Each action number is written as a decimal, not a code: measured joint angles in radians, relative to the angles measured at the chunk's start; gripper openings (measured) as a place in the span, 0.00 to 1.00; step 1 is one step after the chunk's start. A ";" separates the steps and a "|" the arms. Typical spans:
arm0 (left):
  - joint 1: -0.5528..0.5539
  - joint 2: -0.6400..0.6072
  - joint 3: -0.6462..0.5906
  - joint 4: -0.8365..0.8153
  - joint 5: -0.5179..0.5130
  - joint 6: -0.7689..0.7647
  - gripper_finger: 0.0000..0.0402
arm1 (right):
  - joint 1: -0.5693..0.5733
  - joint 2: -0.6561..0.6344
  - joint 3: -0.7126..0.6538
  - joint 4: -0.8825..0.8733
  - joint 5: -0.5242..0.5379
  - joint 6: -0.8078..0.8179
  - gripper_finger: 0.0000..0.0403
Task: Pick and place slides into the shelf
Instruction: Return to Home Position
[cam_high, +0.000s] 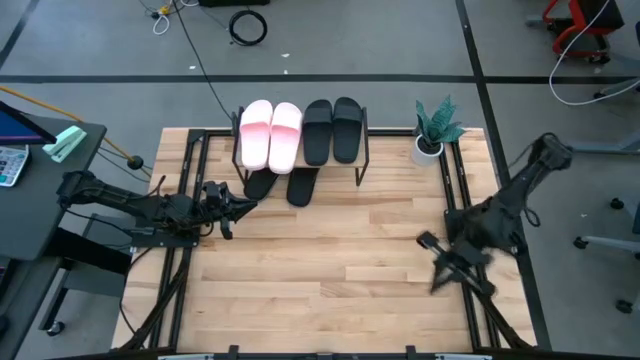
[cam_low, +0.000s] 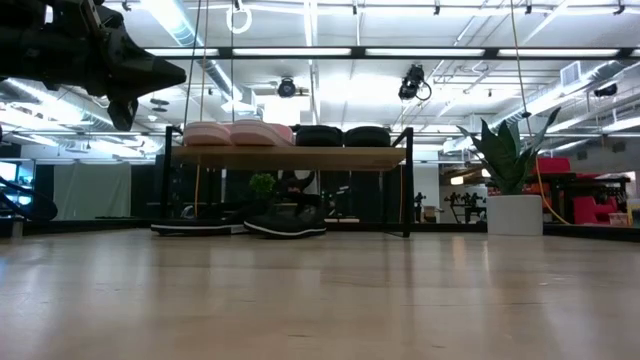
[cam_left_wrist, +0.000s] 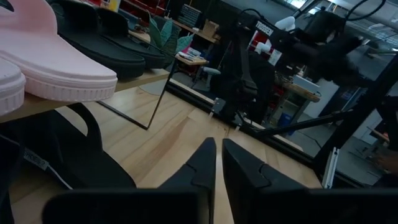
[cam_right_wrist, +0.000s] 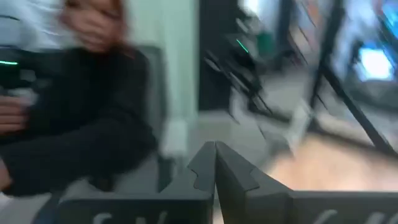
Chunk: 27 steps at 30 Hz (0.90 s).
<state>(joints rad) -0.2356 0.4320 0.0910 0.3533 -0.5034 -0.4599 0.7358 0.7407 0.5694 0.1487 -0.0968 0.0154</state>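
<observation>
Slides first: two pale pink wide-strap slides (cam_high: 270, 133) and two black wide-strap slides (cam_high: 332, 128) fill the top board of the low wooden-topped, black-framed shelf (cam_low: 300, 158) at twelve o'clock on the large light wooden table (cam_high: 340, 260). With no room above, two more black slides (cam_high: 302, 185) lie beneath it, ends poking toward six, so I judge the stowing done. My left gripper (cam_left_wrist: 219, 144) hangs off the shelf's front left corner, fingers nearly touching, holding nothing. My right gripper (cam_right_wrist: 215, 155), pressed closed and empty, moves near four o'clock, clear of the green potted plant (cam_high: 436, 128) at two.
</observation>
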 joint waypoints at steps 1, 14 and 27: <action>0.000 0.000 0.000 0.000 0.000 0.000 0.09 | -0.035 -0.003 0.000 -0.042 0.008 0.027 0.04; 0.000 0.000 0.000 0.000 0.000 0.000 0.05 | -0.471 -0.116 -0.002 -0.228 0.039 0.007 0.04; 0.000 0.000 0.000 -0.001 0.000 0.000 0.09 | -0.664 -0.131 -0.228 0.035 -0.114 0.048 0.04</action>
<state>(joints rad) -0.2359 0.4320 0.0913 0.3527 -0.5037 -0.4599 0.0722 0.6096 0.3415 0.1833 -0.2106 0.0636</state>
